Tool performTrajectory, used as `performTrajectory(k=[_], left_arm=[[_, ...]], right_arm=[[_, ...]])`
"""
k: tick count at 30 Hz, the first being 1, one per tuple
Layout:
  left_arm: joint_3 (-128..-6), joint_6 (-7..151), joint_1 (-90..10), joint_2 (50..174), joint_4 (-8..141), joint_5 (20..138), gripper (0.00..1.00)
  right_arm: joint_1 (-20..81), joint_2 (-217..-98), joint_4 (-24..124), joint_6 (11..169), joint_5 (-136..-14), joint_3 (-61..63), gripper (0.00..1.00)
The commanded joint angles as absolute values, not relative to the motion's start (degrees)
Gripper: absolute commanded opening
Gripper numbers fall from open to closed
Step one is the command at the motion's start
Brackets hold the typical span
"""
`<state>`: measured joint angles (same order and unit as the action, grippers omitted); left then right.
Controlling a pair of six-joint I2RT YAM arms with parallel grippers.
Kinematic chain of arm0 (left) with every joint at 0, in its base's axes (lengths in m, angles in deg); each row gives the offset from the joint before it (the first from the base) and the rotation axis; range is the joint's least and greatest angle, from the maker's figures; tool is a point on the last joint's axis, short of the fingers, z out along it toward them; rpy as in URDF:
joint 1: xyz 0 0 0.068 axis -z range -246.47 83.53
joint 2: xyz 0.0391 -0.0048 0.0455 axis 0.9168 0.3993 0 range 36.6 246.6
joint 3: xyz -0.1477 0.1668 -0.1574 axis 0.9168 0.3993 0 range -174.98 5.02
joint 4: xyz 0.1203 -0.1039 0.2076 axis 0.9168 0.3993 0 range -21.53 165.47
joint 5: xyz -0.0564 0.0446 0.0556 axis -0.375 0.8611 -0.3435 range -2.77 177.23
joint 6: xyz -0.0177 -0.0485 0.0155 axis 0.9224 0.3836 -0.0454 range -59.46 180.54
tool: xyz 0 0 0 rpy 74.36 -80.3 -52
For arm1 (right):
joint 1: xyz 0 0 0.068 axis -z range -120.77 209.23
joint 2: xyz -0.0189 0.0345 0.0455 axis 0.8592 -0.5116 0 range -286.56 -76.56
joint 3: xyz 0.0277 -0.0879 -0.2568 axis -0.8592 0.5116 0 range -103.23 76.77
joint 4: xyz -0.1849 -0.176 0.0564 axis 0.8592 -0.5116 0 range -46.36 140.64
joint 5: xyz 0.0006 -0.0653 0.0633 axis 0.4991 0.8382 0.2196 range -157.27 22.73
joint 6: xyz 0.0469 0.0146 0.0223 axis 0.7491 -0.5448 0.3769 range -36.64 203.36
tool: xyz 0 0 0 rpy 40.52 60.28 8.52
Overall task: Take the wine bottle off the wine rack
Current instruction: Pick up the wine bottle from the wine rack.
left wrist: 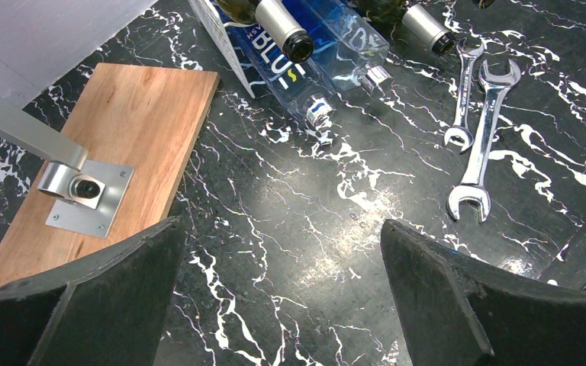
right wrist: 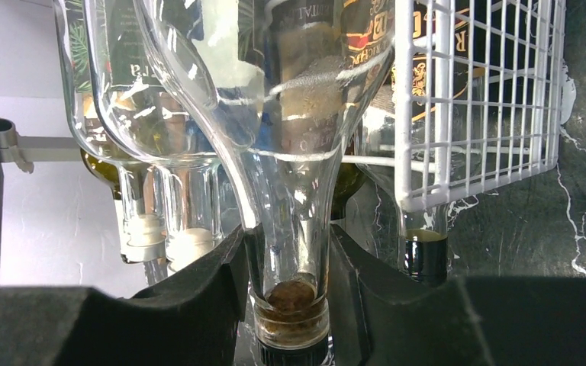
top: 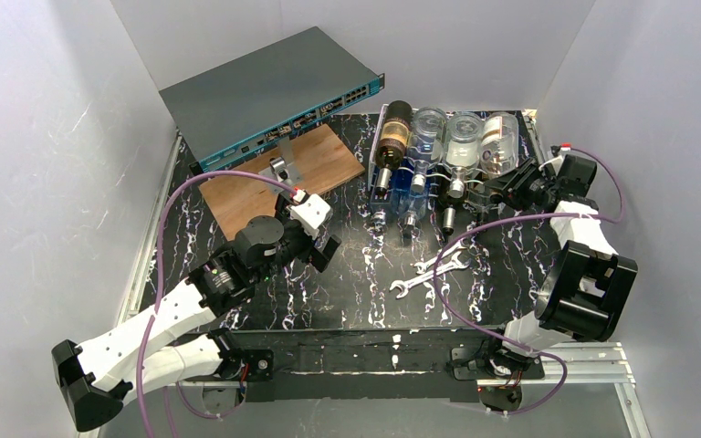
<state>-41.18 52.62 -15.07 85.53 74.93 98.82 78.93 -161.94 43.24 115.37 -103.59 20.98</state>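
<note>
The wine rack (top: pixel 533 128) is a white wire frame at the back right, with several bottles lying in it, necks toward me. My right gripper (top: pixel 514 185) is at the rightmost one, a clear wine bottle (top: pixel 499 137) with a tan label. In the right wrist view the black fingers (right wrist: pixel 214 290) press on both sides of the bottle's neck (right wrist: pixel 294 206), just above its cork, and the rack's grid (right wrist: pixel 481 99) is at the right. My left gripper (top: pixel 325 248) hovers open over the black marble table (left wrist: pixel 290 175), holding nothing.
A grey network switch (top: pixel 274 91) leans at the back left over a wooden board (top: pixel 315 160) with a metal bracket (left wrist: pixel 84 187). Two wrenches (top: pixel 431 269) lie mid-table. A dark bottle (top: pixel 392 137), clear bottles and a blue bottle (left wrist: pixel 305 72) share the rack.
</note>
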Motion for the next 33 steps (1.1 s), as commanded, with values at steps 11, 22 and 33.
performTrajectory(k=[11, 22, 33], left_arm=[[-40.6, 52.1, -15.1, 85.4, 74.4, 99.7, 0.99], [-40.6, 52.0, -15.1, 85.1, 74.3, 99.7, 0.99], [-40.4, 51.9, -15.1, 84.6, 74.2, 99.6, 0.99]], right_arm=[[83.3, -158.6, 49.2, 117.7, -103.6, 23.1, 0.01], [83.4, -156.9, 49.7, 115.9, -102.8, 24.1, 0.01], [83.4, -160.2, 45.6, 109.0, -101.6, 23.0, 0.03]])
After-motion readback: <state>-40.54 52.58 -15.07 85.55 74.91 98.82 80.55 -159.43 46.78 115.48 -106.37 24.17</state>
